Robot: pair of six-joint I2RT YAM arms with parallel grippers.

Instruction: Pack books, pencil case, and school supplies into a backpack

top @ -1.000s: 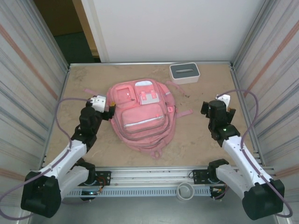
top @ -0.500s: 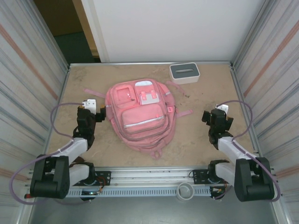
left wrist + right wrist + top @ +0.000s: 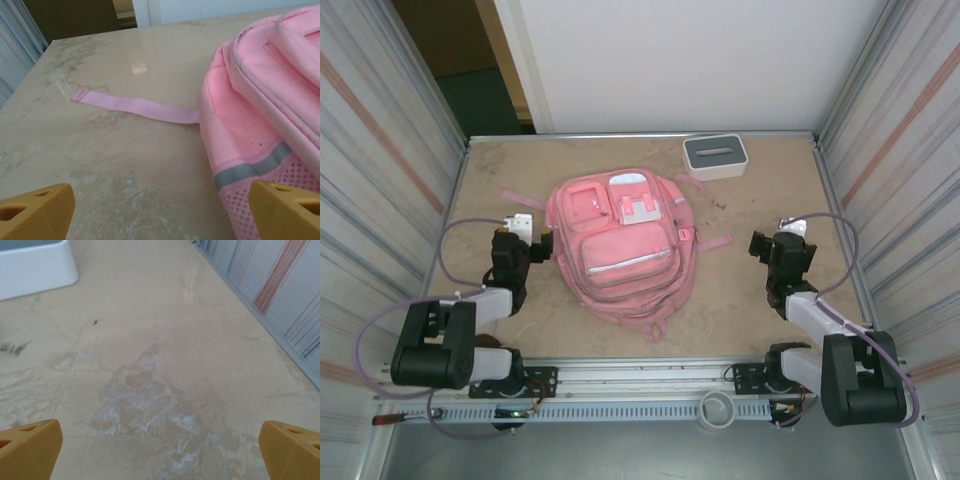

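We see the large soft pink fabric backpack (image 3: 620, 250) lying flat in the middle of the beige marbled tabletop (image 3: 760, 310). Just left of it, our left gripper (image 3: 160, 214) is spread wide and holds nothing. Our right gripper (image 3: 160, 450), well to the backpack's right, gapes equally wide over bare table. A white plastic box (image 3: 714, 155) sits far right.

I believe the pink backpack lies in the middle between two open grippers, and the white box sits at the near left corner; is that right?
Not quite. The top external view shows the white box at the far edge, right of centre, not at the near left corner. The rest holds: the pink backpack lies in the middle between the open left gripper and the open right gripper.
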